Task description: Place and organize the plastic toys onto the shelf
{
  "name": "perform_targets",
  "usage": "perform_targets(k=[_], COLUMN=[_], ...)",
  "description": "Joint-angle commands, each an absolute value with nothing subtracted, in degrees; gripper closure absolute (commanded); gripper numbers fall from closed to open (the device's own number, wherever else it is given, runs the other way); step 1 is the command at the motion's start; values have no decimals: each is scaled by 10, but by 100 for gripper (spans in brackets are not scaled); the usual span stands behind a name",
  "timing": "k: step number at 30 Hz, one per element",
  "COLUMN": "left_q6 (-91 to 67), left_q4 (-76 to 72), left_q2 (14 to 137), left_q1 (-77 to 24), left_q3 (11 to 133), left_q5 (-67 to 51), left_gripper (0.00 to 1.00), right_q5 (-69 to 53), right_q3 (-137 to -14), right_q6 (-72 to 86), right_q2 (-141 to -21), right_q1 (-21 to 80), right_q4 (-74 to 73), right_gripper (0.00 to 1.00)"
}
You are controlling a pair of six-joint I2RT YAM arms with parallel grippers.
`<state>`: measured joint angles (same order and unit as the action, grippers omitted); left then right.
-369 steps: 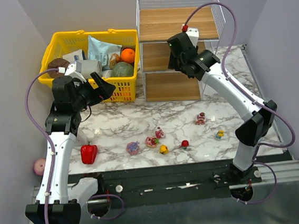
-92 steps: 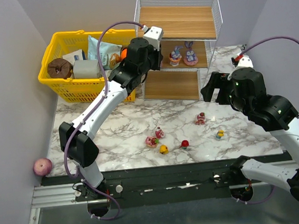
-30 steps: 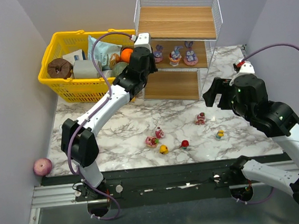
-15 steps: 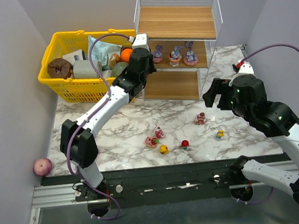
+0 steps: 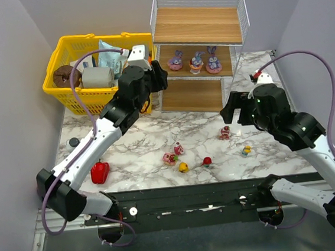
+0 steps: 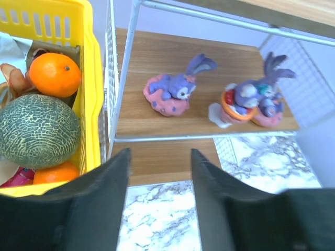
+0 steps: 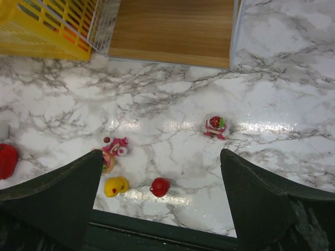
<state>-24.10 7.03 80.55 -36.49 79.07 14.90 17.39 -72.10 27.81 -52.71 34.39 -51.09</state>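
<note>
Left gripper open, holds nothing, near shelf. Three bunnies stand on middle board. Right gripper wide, empty, above table. Other toys lie on table.

no text, label, brand or number is readable anywhere; print on the blue packet in the yellow basket is too small.
</note>
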Motion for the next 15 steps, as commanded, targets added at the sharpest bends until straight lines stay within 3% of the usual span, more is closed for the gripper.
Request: perform_targets(k=[1,3,4,6,15], left_q6=[-250,-247,-247,-248,-257], left_q4=[96,96,98,106,135], left_q2=[739,700,687,659,600], left_q1=[-363,-363,-363,-363,-363], left_q3=[724,680,665,634,570], left_q5=[121,126,129,138,132], left_gripper=[27,18,8,1,1], right_q5=[72,35,5,-29,-18], right_q3=[-660,-603,-586,-554,-387], right_q6=[234,222,228,249,330], right_q2=[-528,-513,-509,-507,-511], right_q1=[342,342,343,345,417], right_q4=[-457,-420,-392,-372,-277], right_gripper=[0,0,0,0,2])
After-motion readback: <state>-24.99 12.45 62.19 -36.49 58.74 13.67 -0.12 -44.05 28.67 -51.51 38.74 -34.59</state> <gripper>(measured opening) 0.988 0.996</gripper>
